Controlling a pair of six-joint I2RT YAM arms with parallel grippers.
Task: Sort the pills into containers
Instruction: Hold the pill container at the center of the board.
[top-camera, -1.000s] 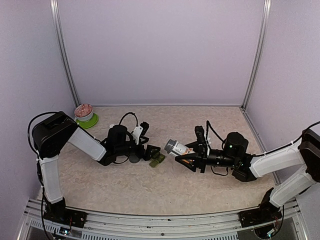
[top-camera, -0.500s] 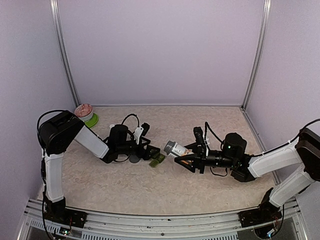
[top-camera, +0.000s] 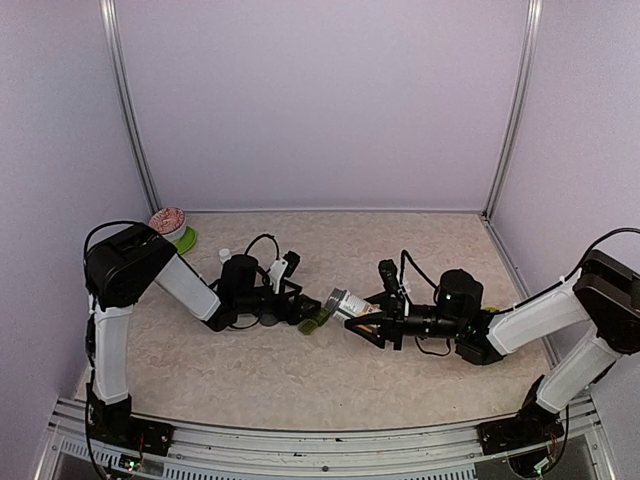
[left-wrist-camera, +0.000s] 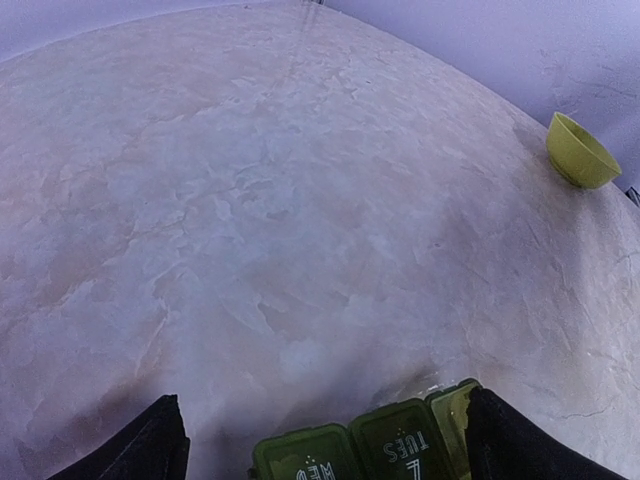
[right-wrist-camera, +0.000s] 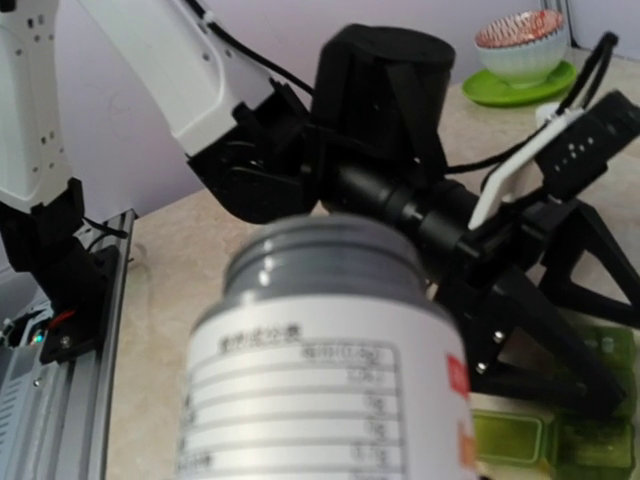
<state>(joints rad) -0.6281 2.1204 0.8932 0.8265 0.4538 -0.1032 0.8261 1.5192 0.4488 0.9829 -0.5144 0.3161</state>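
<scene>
Carefully now — my right pincer (top-camera: 366, 319) clamps the open bottle (top-camera: 347, 301), my left pincer (top-camera: 303, 308) gapes around the pill box (left-wrist-camera: 400, 445) — any forward nudge could shove it away.

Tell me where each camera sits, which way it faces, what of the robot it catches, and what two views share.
Top external: above and behind the bases, looking down at the table; both arms whole, left gripper and right gripper close together mid-table.
Left wrist: low, looking across the table; its fingers flank the containers.
Right wrist: behind the pill bottle, facing the left arm; own fingers unseen.
Shared: all three show the containers.
</scene>
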